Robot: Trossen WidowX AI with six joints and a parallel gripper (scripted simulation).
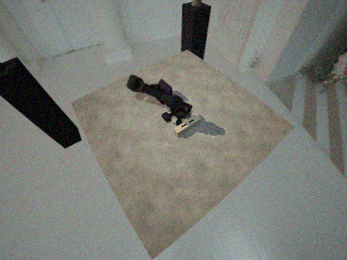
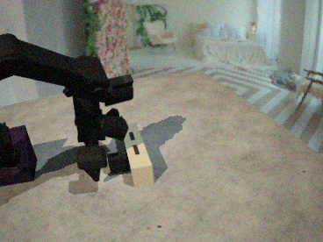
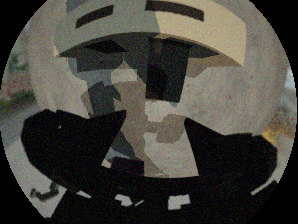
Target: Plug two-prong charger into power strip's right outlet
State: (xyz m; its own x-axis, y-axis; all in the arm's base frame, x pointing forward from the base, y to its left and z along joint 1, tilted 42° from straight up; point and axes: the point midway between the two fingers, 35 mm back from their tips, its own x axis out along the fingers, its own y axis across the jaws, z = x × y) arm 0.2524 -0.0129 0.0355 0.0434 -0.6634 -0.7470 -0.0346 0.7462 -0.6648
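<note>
The power strip (image 1: 178, 132) (image 2: 142, 172) (image 3: 224, 36) is a cream block with two dark slots in its top, partly in the arm's shadow. A dark block (image 2: 118, 162) (image 3: 171, 75), which looks like the charger, is close beside the strip's side facing the arm. Its prongs cannot be made out, and I cannot tell whether it touches the strip. My gripper (image 1: 177, 120) (image 2: 110, 156) (image 3: 156, 117) is open, with nothing between its fingers. It points down beside the strip, on the arm's side. In the wrist view the dark block shows beyond the fingertips.
The tabletop (image 1: 156, 188) (image 2: 228, 193) carries dark shadows of the arm around the strip. The arm's purple-sided base (image 1: 165, 86) (image 2: 24, 149) stands behind the gripper. Two black posts (image 1: 42, 105) (image 1: 194, 28) stand beyond the table edges.
</note>
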